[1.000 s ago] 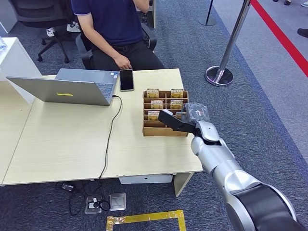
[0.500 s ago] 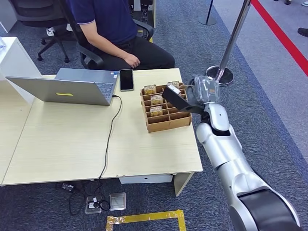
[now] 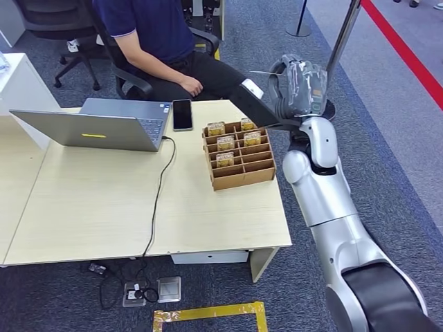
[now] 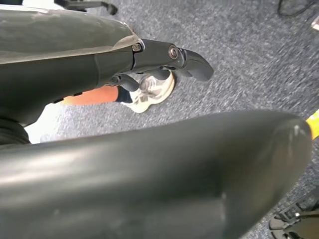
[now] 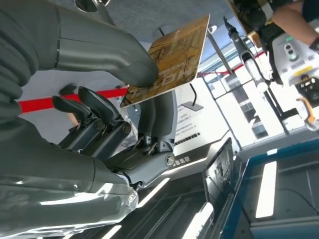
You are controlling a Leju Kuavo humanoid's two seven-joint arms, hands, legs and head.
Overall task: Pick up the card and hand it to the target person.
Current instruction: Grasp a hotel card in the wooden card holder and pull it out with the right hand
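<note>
Since the earlier frames your right hand (image 3: pixel 264 107) has risen off the card box (image 3: pixel 239 153) and swung up toward the seated person (image 3: pixel 156 34); it now hangs above the box's far edge. The box sits skewed on the table, where a second ago it lay square.

You have the card (image 5: pixel 169 59) pinched: in the right wrist view the thick thumb (image 5: pixel 112 52) presses on its printed brown-gold face near one corner, and two darker fingers (image 5: pixel 158 114) back it from beneath. Most of the card juts out past the fingertips, clear of everything else. The remaining fingers lie curled alongside, touching nothing. In the head view the card shows only as a thin edge at the fingertips.

Below the fingers, the box still carries several cards standing in its far compartments; the near compartments look bare. Beyond the fingertips, the person's hand (image 3: pixel 192 86) rests on a thigh, apart from yours. A phone (image 3: pixel 182 114) lies just left of the box, then an open laptop (image 3: pixel 99 124) with a black cable (image 3: pixel 156 194) trailing off the table (image 3: pixel 78 207) edge.

Your left hand (image 4: pixel 169 55) hangs over grey carpet, fingers roughly straight and together; you cannot tell from this view whether it is open, though nothing shows in it.
</note>
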